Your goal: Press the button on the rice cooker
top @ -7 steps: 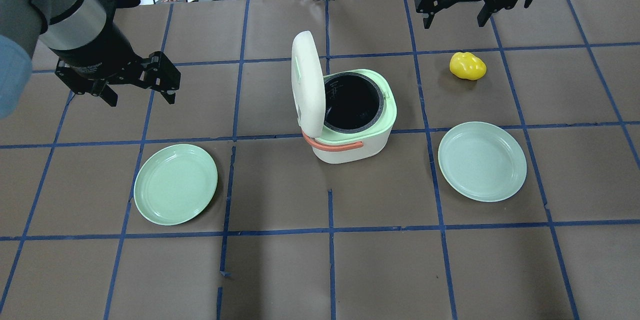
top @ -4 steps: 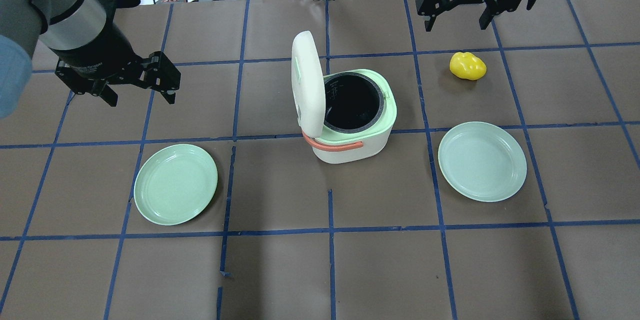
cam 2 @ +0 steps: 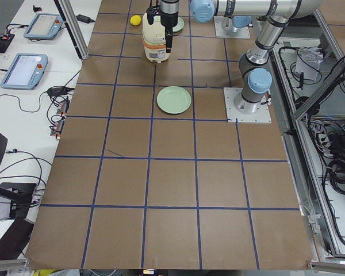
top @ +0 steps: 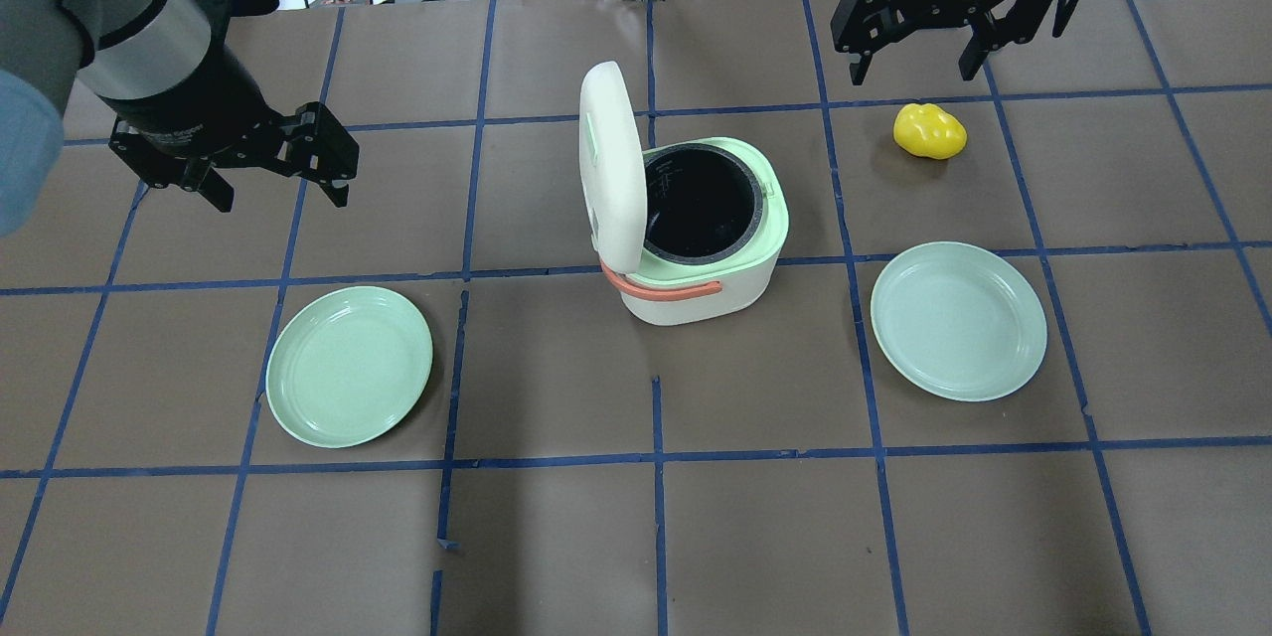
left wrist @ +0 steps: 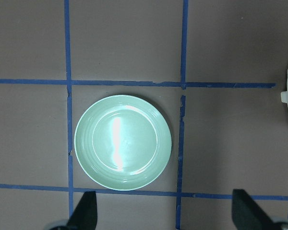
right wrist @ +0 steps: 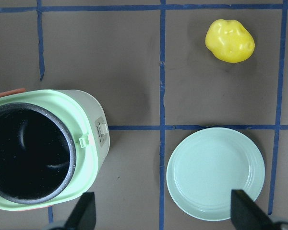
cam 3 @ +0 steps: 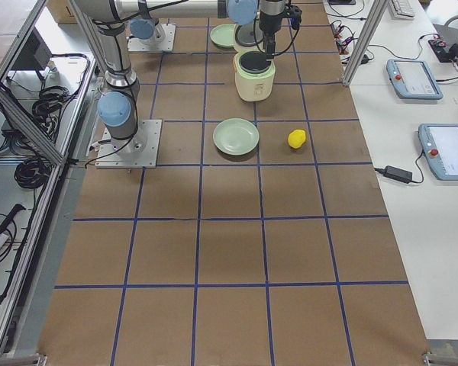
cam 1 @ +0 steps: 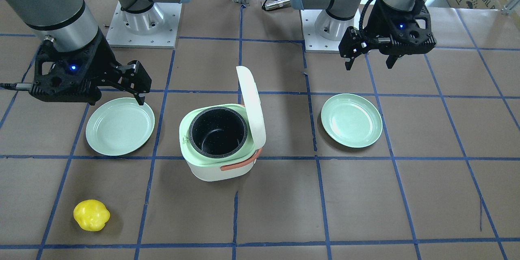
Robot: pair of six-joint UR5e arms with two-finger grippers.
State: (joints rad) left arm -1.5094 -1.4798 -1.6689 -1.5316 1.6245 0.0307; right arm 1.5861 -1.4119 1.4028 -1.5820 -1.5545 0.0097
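**Lid up, both grippers clear of the cooker**

The rice cooker (top: 696,238) sits about midway along the working stretch of the table, somewhat nearer the operators' edge than the robot's. Its lid (top: 611,164) stands upright on the hinge at the side facing the robot's left. The black inner pot (top: 701,204) is exposed and looks empty, and the salmon handle (top: 661,288) lies folded against the wall facing the robot.

The left gripper (top: 280,199) hangs above bare table on the robot's left, well apart from the cooker, with its fingers spread and nothing between them. The right gripper (top: 909,75) hovers high over the table, just short of a lumpy yellow object (top: 929,131). It is likewise spread wide and empty.

A small tab and printed panel (right wrist: 100,132) show on the cooker's rim on the side opposite the hinge (most likely the lid release, though the print is too small to read). Since the lid already stands open, the press appears to be done, and both tools seem kept high and wide so as not to knock the lid shut.

A mint plate (top: 348,366) lies to the cooker's left and another plate (top: 958,320) to its right, both toward the robot's edge and both bare. They play no part in the press.
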